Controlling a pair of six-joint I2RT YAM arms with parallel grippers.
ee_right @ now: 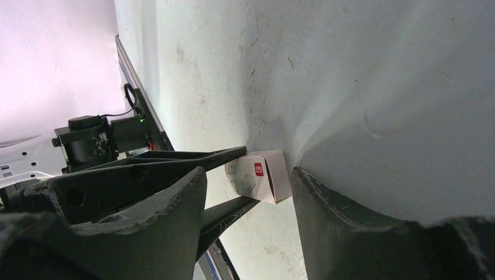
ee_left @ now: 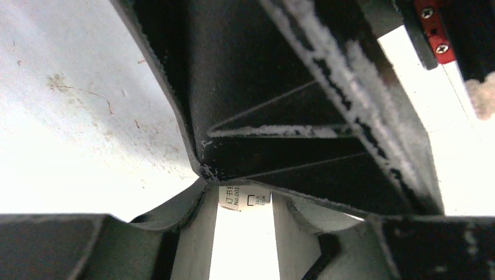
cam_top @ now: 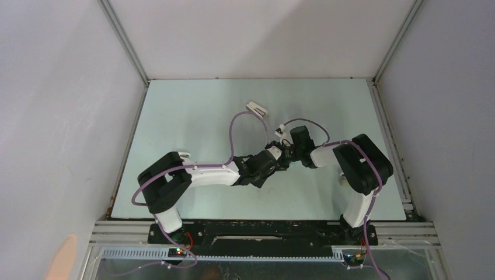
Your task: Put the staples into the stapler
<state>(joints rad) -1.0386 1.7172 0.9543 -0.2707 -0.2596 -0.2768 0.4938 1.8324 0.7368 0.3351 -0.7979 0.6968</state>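
My left gripper (ee_left: 245,201) is shut on a small white cardboard box (ee_left: 245,233) with a red mark (ee_right: 258,169) and holds it just above the table. My right gripper (ee_right: 250,175) is open, with one finger (ee_right: 175,204) on each side of the box's free end; I see a gap on the left side. The two grippers meet at mid-table (cam_top: 282,155). No loose grey staples show in any view. A small pale slim object, likely the stapler (cam_top: 257,108), lies on the table beyond the grippers, apart from both.
The pale green table top (cam_top: 192,116) is walled at the left, right and back. Purple cables (cam_top: 236,125) loop over both arms. A small white piece (cam_top: 282,129) shows just beyond the right wrist.
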